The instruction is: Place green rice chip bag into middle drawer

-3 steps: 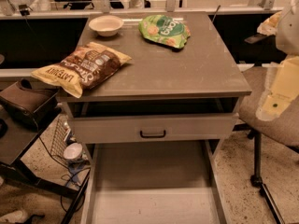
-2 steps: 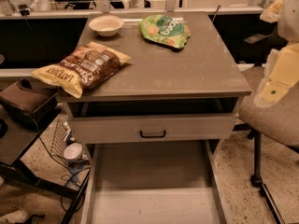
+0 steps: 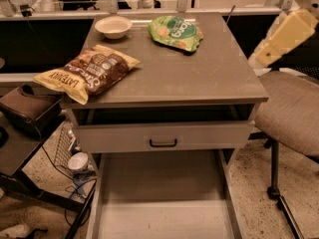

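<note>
The green rice chip bag (image 3: 175, 32) lies flat on the far middle of the grey tabletop (image 3: 199, 78). The middle drawer (image 3: 159, 193) is pulled out at the bottom of the view, a long grey tray with a bare floor and pale side walls. My gripper (image 3: 285, 37) shows as a pale yellow piece at the upper right edge. It is in the air beside the table's right side, above the chair, well to the right of the bag and holding nothing I can see.
A brown-and-yellow chip bag (image 3: 88, 72) lies at the table's left edge, and a white bowl (image 3: 113, 26) sits at the far left. The top drawer front (image 3: 164, 136) with a black handle is slightly open. A padded chair (image 3: 294, 108) stands on the right, with a dark stand and cables on the left.
My gripper has risen along the right edge, from beside the table's front corner to level with the bag. The bags, bowl and drawers have not moved.
</note>
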{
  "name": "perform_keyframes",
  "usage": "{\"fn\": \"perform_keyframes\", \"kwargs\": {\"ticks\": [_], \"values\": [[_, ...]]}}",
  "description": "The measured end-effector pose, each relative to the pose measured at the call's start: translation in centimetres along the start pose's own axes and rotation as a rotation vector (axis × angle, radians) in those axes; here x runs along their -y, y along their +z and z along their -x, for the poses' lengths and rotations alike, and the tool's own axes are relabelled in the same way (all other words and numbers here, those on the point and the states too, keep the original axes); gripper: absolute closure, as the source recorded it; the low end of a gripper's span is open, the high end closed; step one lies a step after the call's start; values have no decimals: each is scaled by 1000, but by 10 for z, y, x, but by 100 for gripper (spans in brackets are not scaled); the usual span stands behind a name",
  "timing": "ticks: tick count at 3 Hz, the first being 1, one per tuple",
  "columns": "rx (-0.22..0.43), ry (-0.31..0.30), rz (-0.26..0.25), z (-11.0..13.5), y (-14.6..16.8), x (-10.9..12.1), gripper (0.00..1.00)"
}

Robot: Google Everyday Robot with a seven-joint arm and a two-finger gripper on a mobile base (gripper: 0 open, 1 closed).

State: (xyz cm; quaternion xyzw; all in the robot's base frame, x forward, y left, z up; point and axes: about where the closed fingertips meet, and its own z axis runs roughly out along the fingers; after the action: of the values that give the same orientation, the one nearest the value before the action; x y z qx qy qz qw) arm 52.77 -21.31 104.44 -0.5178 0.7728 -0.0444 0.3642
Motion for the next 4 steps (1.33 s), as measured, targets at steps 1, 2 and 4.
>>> {"fn": "perform_keyframes", "kwargs": {"ticks": [1,2,4], "values": [[155,69,-123,31,16,48,0],[162,68,-116,36,23,49,0],[248,51,-11,110,136,71,0]]}}
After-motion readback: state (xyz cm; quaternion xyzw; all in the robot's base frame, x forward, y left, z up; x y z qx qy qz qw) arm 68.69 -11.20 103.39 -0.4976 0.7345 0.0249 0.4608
